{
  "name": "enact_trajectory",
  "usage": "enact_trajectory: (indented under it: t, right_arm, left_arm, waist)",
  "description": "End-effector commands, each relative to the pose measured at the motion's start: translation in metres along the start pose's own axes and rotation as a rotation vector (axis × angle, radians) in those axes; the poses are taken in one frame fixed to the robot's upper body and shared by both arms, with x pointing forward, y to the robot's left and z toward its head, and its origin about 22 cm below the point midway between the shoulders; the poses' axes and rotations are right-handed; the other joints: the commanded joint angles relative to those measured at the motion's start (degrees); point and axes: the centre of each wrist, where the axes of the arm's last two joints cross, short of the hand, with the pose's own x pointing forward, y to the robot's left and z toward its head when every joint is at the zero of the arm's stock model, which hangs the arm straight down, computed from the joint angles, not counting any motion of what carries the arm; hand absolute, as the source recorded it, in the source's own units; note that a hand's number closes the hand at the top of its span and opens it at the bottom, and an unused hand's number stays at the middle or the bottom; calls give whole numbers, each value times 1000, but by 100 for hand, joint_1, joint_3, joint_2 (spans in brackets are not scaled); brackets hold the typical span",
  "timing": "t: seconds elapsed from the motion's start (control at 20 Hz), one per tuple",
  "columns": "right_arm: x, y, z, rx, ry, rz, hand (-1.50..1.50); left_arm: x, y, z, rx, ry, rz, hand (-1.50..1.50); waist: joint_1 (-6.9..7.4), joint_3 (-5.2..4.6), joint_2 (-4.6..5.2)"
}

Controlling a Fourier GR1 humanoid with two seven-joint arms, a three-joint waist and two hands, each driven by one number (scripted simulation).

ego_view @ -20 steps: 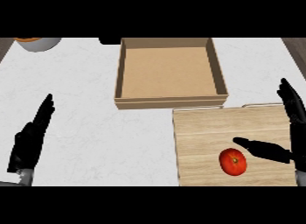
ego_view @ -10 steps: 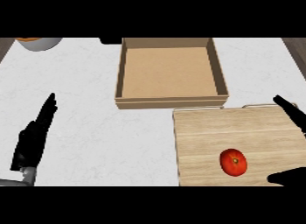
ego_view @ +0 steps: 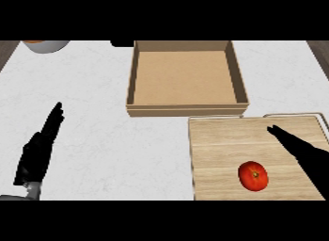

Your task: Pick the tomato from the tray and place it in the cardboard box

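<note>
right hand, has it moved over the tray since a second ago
Yes. The right hand has swung inward from the tray's right edge, and now lies over the wood, fingers pointing toward the cardboard box, right of the tomato.

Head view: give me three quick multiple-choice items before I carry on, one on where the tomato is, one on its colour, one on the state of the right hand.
1. Where does the tomato lie?
A. in the cardboard box
B. on the wooden tray
C. on the bare counter

2. What colour is the tomato?
A. red
B. green
C. yellow

3. How is the right hand?
A. curled round the tomato
B. out of view
C. open, apart from the tomato

Key: 1 B, it sits on the tray, near its front; the cardboard box holds nothing. 2 A, its skin is red. 3 C, its straight fingers lie over the tray to the tomato's right.
</note>
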Motion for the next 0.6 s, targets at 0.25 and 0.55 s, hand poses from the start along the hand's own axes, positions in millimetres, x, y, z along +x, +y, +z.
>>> enact_trajectory:
  t: [0.25, 0.55]
  right_arm:
    - [26, 28, -19, 15, 102, 43, -150]
    - [3, 42, -18, 27, 139, 48, -150]
  left_arm:
    - [21, 9, -6, 3, -8, -4, 0]
    - [21, -13, -3, -2, -4, 17, 0]
  waist:
    - [-1, 10, 5]
    - [-43, 12, 0]
